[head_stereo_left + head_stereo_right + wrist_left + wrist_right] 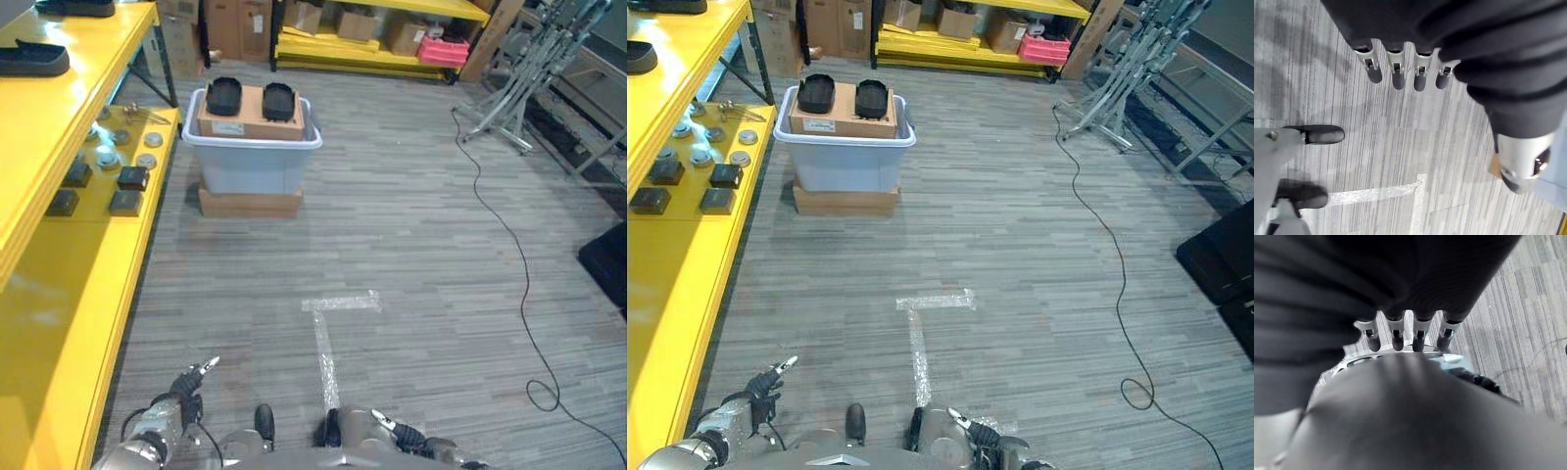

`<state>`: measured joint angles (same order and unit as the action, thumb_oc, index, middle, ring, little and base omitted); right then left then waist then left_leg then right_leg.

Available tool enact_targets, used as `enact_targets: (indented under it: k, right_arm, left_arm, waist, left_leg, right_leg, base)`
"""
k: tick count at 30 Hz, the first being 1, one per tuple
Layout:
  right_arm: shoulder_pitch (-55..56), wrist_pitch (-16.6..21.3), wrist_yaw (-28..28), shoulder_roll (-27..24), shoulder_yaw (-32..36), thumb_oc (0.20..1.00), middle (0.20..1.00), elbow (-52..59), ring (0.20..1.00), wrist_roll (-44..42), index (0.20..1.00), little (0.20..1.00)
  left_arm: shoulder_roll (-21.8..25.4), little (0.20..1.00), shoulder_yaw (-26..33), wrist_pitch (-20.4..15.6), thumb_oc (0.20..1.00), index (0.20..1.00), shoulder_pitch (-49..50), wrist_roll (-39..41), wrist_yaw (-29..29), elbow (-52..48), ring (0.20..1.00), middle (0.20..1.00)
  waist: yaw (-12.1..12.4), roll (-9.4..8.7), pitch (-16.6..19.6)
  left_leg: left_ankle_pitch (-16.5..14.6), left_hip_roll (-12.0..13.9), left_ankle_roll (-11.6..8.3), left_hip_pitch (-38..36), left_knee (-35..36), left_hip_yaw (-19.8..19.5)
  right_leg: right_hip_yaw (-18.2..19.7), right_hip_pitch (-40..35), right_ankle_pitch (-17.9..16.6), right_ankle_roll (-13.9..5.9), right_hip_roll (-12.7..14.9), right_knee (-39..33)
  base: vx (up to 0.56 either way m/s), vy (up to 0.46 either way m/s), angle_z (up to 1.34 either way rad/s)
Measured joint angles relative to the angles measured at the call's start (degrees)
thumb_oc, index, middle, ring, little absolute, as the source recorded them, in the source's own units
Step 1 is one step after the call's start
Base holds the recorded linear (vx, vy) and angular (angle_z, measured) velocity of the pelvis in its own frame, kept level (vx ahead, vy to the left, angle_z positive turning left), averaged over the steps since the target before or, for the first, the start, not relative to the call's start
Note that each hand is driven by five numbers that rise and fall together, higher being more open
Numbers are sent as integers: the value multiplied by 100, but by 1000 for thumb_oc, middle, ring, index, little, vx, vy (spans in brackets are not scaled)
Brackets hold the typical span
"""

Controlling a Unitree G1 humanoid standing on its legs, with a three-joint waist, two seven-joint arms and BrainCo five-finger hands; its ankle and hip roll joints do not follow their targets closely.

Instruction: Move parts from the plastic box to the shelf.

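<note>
left robot hand open, nothing held | right robot hand open, nothing held | plastic box with two black parts seen far ahead of both | yellow shelf left

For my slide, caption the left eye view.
Two black parts on a cardboard box in the plastic box, beside the yellow shelf; left robot hand empty.

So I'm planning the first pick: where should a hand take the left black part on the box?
Probably from above, across the narrow sides of the left black part. It lies flat on the cardboard carton in the plastic box, close beside the other black part.
</note>
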<state>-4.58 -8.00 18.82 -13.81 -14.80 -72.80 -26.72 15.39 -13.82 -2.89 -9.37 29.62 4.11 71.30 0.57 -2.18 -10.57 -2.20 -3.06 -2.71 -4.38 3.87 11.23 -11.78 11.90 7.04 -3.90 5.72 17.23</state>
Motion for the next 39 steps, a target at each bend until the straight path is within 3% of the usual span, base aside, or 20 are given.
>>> enact_targets:
  k: [2,5,9,10,11,14,17,19,20,22,24,25,27,29,31,33,34,35,36,39]
  right_arm:
    - [15,-85,-13,19,9,1000,1000,52,1000,-4,1000,1000]
    - [29,-112,-6,65,301,1000,1000,158,1000,-38,1000,1000]
    - [37,-208,-14,94,430,1000,1000,40,1000,27,1000,1000]
    - [-29,-248,-18,81,428,1000,1000,-116,1000,251,1000,1000]
    - [-29,-248,-18,81,428,1000,1000,-116,1000,251,1000,1000]
    - [-40,-375,-24,-31,178,1000,1000,-133,1000,454,1000,1000]
    - [-9,-460,-76,-34,113,1000,1000,-75,1000,459,1000,1000]
    - [-76,-486,-218,-10,87,1000,1000,-88,1000,450,1000,1000]
    - [-97,-475,-311,-35,137,1000,1000,-113,1000,424,1000,1000]
    - [-214,-452,-407,-104,157,1000,1000,-217,1000,376,1000,1000]
    - [-320,-402,-443,-287,168,1000,1000,-214,1000,348,1000,1000]
    - [-347,-367,-440,-384,188,1000,1000,-215,1000,347,1000,1000]
    - [-408,-234,-440,-543,200,1000,1000,-246,1000,346,1000,1000]
    - [-400,-49,-435,-513,177,1000,1000,-231,1000,44,1000,1000]
    - [-262,30,-453,-402,283,1000,1000,-228,1000,-541,1000,1000]
    - [-195,33,-447,-214,450,1000,1000,-109,1000,-787,1000,1000]
    - [-136,28,-435,-164,424,1000,1000,-43,1000,-752,1000,1000]
    - [-108,74,-418,-83,453,1000,1000,-44,1000,-494,1000,1000]
    - [-42,115,-398,10,415,1000,1000,-23,1000,-312,1000,1000]
    - [100,165,-396,28,404,1000,1000,-12,1000,-332,1000,1000]
  left_arm:
    - [-29,1000,18,168,1000,1000,32,4,4,150,1000,1000]
    - [-241,1000,24,302,1000,1000,228,7,-15,245,1000,1000]
    - [-321,1000,23,379,1000,1000,423,10,-82,232,1000,1000]
    - [-353,1000,37,416,1000,1000,484,35,-126,250,1000,1000]
    - [-353,1000,37,416,1000,1000,484,35,-126,250,1000,1000]
    - [-479,1000,250,445,1000,1000,551,162,-109,282,1000,1000]
    - [-508,1000,271,443,1000,1000,499,179,-79,351,1000,1000]
    - [-457,1000,245,475,1000,1000,344,163,-70,68,1000,1000]
    - [-411,1000,237,483,1000,1000,296,140,-24,-41,1000,1000]
    - [-322,1000,227,469,1000,1000,312,153,7,-126,1000,1000]
    - [-356,1000,223,398,1000,1000,397,125,27,-17,1000,1000]
    - [-380,1000,246,380,1000,1000,413,102,47,-4,1000,1000]
    - [-364,1000,246,373,1000,1000,505,-58,41,-4,1000,1000]
    - [-316,1000,251,391,1000,1000,802,-134,12,179,1000,1000]
    - [-269,1000,313,398,1000,1000,912,-252,-8,269,1000,1000]
    - [-209,1000,358,366,1000,1000,1061,-288,-14,235,1000,1000]
    - [-151,1000,369,373,1000,1000,960,-286,-18,243,1000,1000]
    - [-89,1000,348,376,1000,1000,792,-275,-40,242,1000,1000]
    - [-42,1000,284,296,1000,1000,575,-272,-103,308,1000,1000]
    - [39,1000,126,111,1000,1000,344,-269,-136,139,1000,1000]
  waist:
    - [-101,-111,-28]
    - [-407,-101,-13]
    - [-439,-11,38]
    - [-374,-44,49]
    - [-374,-44,49]
    - [-150,51,172]
    - [-192,16,261]
    - [-104,-144,189]
    - [-79,-289,70]
    - [-18,-272,-9]
    - [71,-73,-36]
    - [169,9,-73]
    - [419,266,-165]
    - [435,293,-92]
    - [368,188,-48]
    - [363,73,13]
    - [296,-10,29]
    - [268,-29,-64]
    - [162,30,-95]
    - [142,80,-109]
  left_leg:
    - [-69,-149,781,-50,-362,66]
    - [-359,-469,707,-492,-268,-121]
    - [-504,-464,519,-934,-321,-362]
    - [-634,-451,344,-919,-799,-495]
    - [-634,-451,344,-919,-799,-495]
    - [-457,-334,84,-326,-2706,-614]
    - [302,-179,-103,750,-4660,-635]
    - [61,144,-24,1620,-5282,-636]
    - [-68,276,77,1782,-4760,-595]
    - [-75,445,69,1945,-3706,-604]
    - [285,312,-133,1698,-1036,-640]
    - [502,239,-218,1682,-359,-781]
    - [790,203,-170,1804,-484,-964]
    - [502,150,35,1617,-893,-897]
    - [706,63,362,1369,-826,-749]
    - [1096,95,612,989,-343,-637]
    - [992,30,740,933,-316,-641]
    - [908,-42,874,802,-316,-647]
    - [857,-34,822,575,-265,-680]
    - [451,-74,539,387,-251,-654]
  right_leg:
    - [90,-90,-582,-285,200,-1131]
    - [493,17,-1325,-165,106,-1388]
    - [289,-6,-1453,271,-289,-961]
    - [277,-140,-1217,669,-419,-838]
    - [277,-140,-1217,669,-419,-838]
    - [360,-941,-1210,720,-429,-1523]
    - [322,-1287,-1097,831,-431,-1828]
    - [302,-1526,-845,1010,-348,-1978]
    - [217,-1718,-921,893,-297,-2099]
    - [192,-2012,-813,812,-333,-2200]
    - [332,-2192,-495,722,-439,-2241]
    - [410,-2214,-455,717,-493,-2239]
    - [674,-2371,-423,577,-565,-2206]
    - [913,-2633,-125,461,-531,-2200]
    - [934,-2648,136,208,-440,-1762]
    - [620,-1768,579,68,-359,91]
    - [627,-1578,612,41,-296,430]
    - [519,-930,601,-120,-134,1891]
    - [343,-332,635,-186,26,2833]
    - [35,7,506,-136,273,1660]
  base:
    - [363,-84,21]
    - [496,-155,34]
    - [348,-197,37]
    - [324,-267,29]
    - [330,-282,20]
    - [294,-236,-12]
    - [269,-217,2]
    - [388,-75,29]
    - [426,56,13]
    - [435,115,-1]
    - [390,98,-17]
    - [270,117,-51]
    - [231,149,-87]
    - [239,139,-74]
    - [182,124,-46]
    - [239,163,-49]
    - [229,100,-19]
    - [192,-27,11]
    - [254,-98,16]
    - [242,-117,9]
